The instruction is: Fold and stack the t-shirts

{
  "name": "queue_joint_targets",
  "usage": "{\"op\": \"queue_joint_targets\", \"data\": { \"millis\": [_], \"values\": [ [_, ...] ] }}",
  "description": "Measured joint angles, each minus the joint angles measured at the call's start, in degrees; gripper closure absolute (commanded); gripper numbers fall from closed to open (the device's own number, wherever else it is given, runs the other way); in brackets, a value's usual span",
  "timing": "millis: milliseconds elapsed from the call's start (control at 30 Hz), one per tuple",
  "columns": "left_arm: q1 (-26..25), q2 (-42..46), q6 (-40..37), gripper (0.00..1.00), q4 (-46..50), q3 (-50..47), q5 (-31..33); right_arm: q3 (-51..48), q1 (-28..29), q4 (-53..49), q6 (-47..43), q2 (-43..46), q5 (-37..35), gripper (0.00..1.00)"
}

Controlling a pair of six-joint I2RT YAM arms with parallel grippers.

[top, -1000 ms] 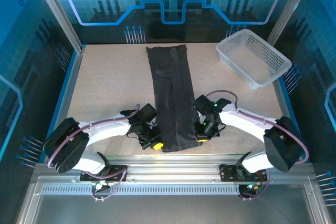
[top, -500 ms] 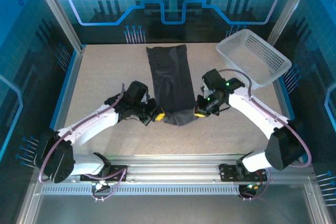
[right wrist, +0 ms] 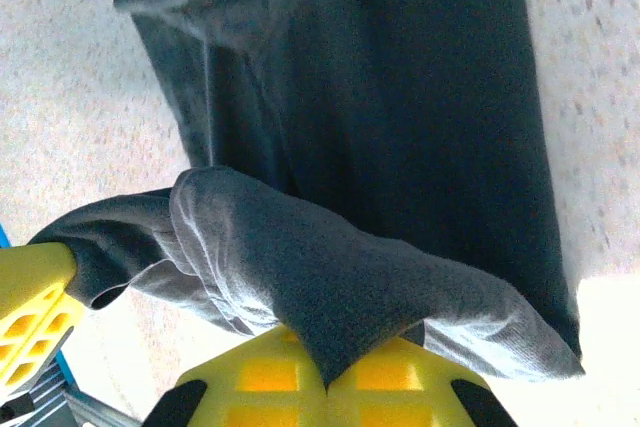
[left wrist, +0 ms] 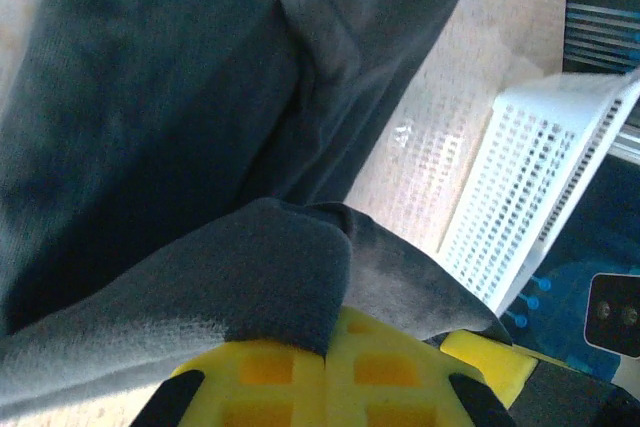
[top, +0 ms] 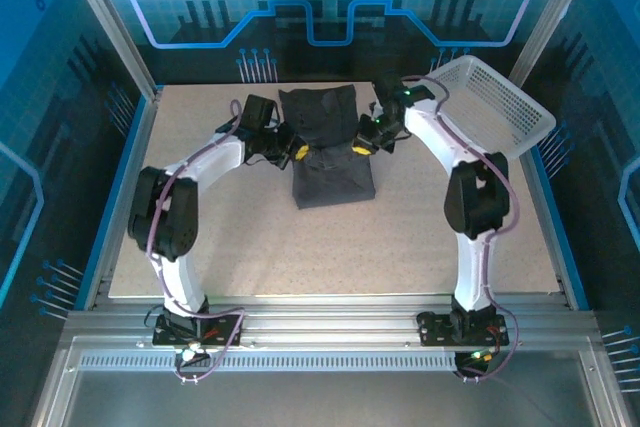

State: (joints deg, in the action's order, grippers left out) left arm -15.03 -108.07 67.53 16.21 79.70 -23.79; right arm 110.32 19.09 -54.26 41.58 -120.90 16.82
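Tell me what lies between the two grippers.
The dark trousers: their gripped edge spans from the left gripper to the right gripper, as the top external view shows.

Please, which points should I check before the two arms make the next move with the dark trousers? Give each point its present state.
1. Left gripper jaws shut on the hem of the dark charcoal cloth trousers: ok.
2. Right gripper jaws shut on the same hem: ok.
3. Both grippers level across the trousers: ok.
4. Held hem over the far edge: not ok, short of it.
5. White plastic mesh basket apart from the trousers: ok.
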Motion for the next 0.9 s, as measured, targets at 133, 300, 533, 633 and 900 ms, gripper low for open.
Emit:
{"op": "queue_joint_targets", "data": {
  "millis": [133,300,533,633,900],
  "values": [
    [2.0,-7.7,-1.0,0.6,-1.1,5.8,-0.8,10.3,-1.3,-1.9,-0.5,-9.2,0.3,0.53],
    [4.0,-9.1,-3.1,0.49,-2.0,7.0,0.0,16.7,-3.4,-4.2,-2.9,-14.0,-0.8,0.41],
    [1.6,10.5,-0.2,0.53,-3.7,-15.1,3.7,-10.3,-3.7,0.3,-4.6,3.7,-3.2,0.39],
    [-2.1,15.0,5.2,0.5,-6.3,-24.4,3.9,-21.0,-3.4,3.5,-4.3,10.2,-2.2,0.38],
    [-6.3,6.8,16.0,0.5,-11.8,-27.6,4.1,-29.5,-3.2,9.8,-1.4,7.8,2.2,0.37]
  ]
}}
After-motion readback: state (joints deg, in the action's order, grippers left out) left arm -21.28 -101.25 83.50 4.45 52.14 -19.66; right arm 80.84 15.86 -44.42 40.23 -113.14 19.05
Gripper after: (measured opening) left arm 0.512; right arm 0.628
